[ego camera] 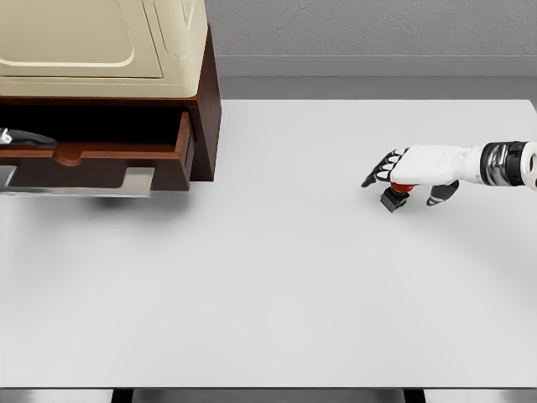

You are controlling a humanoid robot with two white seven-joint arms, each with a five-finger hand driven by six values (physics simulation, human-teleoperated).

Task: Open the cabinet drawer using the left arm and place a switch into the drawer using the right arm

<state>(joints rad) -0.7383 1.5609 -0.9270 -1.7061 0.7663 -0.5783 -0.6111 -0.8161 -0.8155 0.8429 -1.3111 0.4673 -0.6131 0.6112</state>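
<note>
The fingers (379,174) of the right hand (419,168) stretch out open past the switch (396,196), not yet gripping, and should close firmly before carrying it to the open drawer (92,153).

My right hand (411,175) was white with black fingertips (370,181), its wrist had shiny silver and black rings like a cuff, and at the far left edge I saw only a small dark and silver bit.
</note>
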